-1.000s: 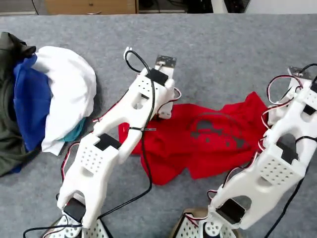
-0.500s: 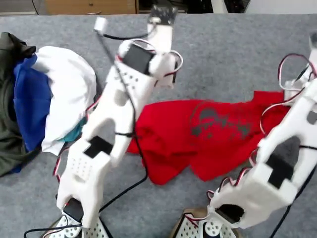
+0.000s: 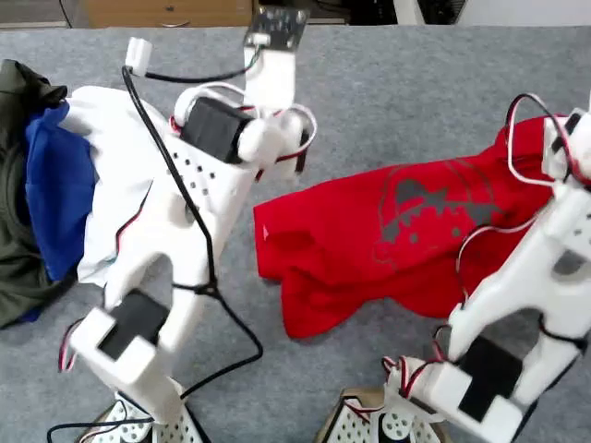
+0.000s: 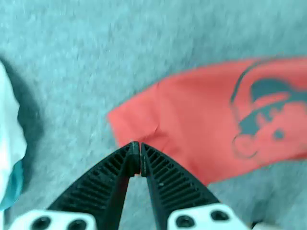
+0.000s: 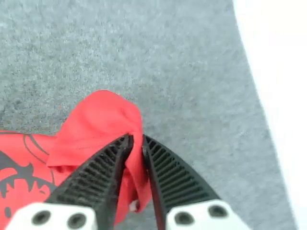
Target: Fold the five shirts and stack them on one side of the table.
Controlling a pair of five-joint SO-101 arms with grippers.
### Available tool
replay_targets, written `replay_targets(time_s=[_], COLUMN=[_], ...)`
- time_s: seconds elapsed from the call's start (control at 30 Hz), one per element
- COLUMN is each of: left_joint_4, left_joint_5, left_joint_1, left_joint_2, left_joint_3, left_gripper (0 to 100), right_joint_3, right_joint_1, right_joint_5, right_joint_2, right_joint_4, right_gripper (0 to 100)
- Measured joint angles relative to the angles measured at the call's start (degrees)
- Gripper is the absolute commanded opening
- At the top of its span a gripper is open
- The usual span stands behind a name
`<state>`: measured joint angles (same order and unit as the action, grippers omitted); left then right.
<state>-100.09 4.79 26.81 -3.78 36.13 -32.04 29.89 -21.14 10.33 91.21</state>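
We note the right claw [image 5: 135,139] pinching the red printed cotton shirt [image 3: 397,231]; the left claw [image 4: 135,153], closed empty, should regrip its centre-frame edge.

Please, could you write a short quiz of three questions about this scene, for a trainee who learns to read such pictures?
1. In the pile, what colour is the shirt lying nearest to the red shirt?
2. Which gripper holds the red shirt's fabric? A the left; B the right; C neither.
3. True or false: the red shirt is neatly folded and stacked on the pile.
Key: 1, the white shirt. 2, B, the right gripper. 3, false, it lies crumpled apart from the pile.
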Motion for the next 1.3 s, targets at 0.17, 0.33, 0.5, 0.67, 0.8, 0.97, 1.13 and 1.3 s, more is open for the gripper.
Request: replay_targets(time_s=[0.17,0.33,0.5,0.67,0.8,0.97,1.13,1.3], left_joint_4=[0.0,0.0,0.4,7.3,16.0,23.7,29.5,31.9], left_joint_5=[-1.0,-3.3,-3.4,-3.5,-3.9,-3.9,-3.9,-2.6], left_joint_1=[1.6,5.9,9.6,12.2,16.4,19.9,17.8,15.4], left_joint_2=[9.3,12.0,12.0,12.1,12.1,12.1,12.1,12.1], left_joint_3=[-15.6,-31.0,-37.9,-43.9,-54.0,-64.2,-69.5,-70.2], left_gripper=[4,9,11,17,19,18,19,21], right_joint_3=[2.0,11.9,24.6,36.5,44.2,48.0,48.4,48.4], right_joint_1=[0.0,1.7,7.3,11.4,12.2,12.2,12.2,12.2], right_joint_5=[-4.6,-8.7,-11.6,-14.4,-15.5,-15.5,-15.5,-15.5], right_joint_2=[2.8,2.8,2.8,2.8,2.8,2.8,2.8,2.8], right_joint_4=[0.0,-0.4,-7.0,-16.1,-21.7,-24.7,-25.2,-25.3], right_gripper=[0.4,0.3,0.3,0.4,0.5,0.5,0.5,0.5])
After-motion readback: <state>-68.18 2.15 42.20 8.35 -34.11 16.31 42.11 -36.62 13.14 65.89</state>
